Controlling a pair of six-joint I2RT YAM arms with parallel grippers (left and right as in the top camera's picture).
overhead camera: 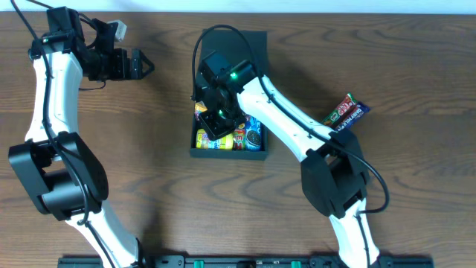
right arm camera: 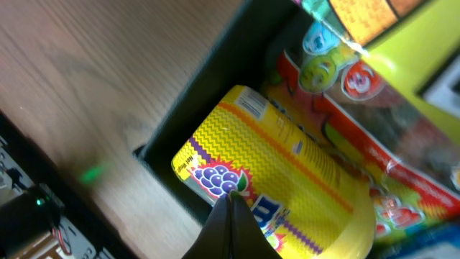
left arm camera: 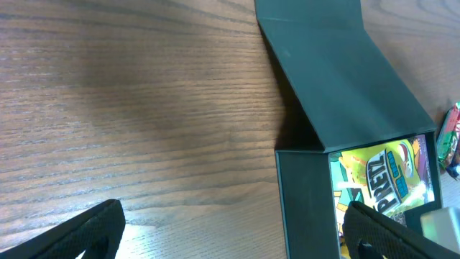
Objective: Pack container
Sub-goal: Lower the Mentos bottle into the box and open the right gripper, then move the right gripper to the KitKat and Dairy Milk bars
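The container (overhead camera: 226,154) is a dark box that stands open mid-table, its flap lid (overhead camera: 251,43) laid back behind it. Several snack packets fill it. My right gripper (overhead camera: 213,131) reaches down into its left side. In the right wrist view this gripper (right arm camera: 231,196) is shut, its tips pressing on a yellow packet with a grape picture (right arm camera: 295,169), and nothing is between the fingers. My left gripper (overhead camera: 143,65) hovers open over bare table left of the box. In the left wrist view the container wall (left arm camera: 302,205) and flap (left arm camera: 338,79) lie between its spread fingers (left arm camera: 93,232).
A green and red snack bar (overhead camera: 346,112) lies on the table right of the box, partly under my right arm. It also shows as the snack bar (left arm camera: 451,137) at the right edge of the left wrist view. A red-edged clear packet (right arm camera: 374,147) lies beside the yellow one.
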